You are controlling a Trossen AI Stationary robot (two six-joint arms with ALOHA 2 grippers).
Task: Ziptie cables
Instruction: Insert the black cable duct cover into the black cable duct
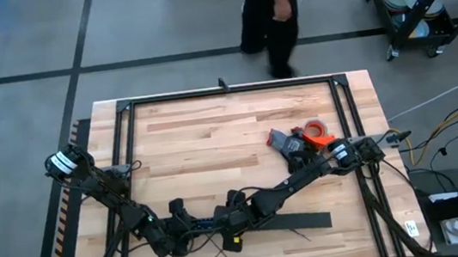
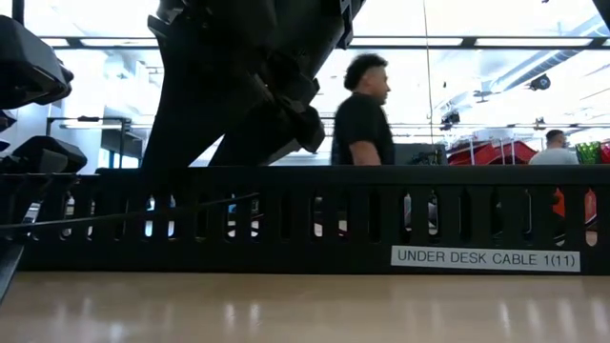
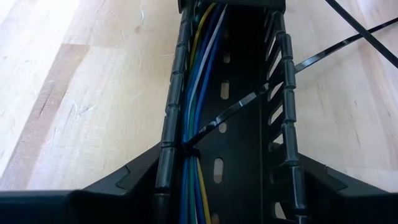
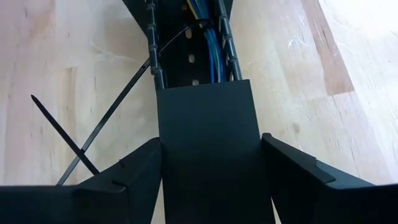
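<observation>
Across the wooden table (image 1: 213, 139) the duct (image 3: 239, 124) is straddled by both spread grippers, left gripper (image 3: 224, 186) and right gripper (image 4: 208, 168), with the cables (image 3: 199, 93) and a looped ziptie (image 3: 249, 102) lying along its length, nearer the left.

Both arms reach inward, left hand (image 1: 190, 228) and right hand (image 1: 222, 218) near together, fingers spread.

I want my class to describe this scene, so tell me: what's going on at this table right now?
Both arms reach over a black slotted cable duct near the table's front edge. The left gripper straddles one end, the right gripper straddles the middle. A bundle of cables runs inside the duct along one wall, and a ziptie is already looped around it, its tail sticking out through the slots.
</observation>
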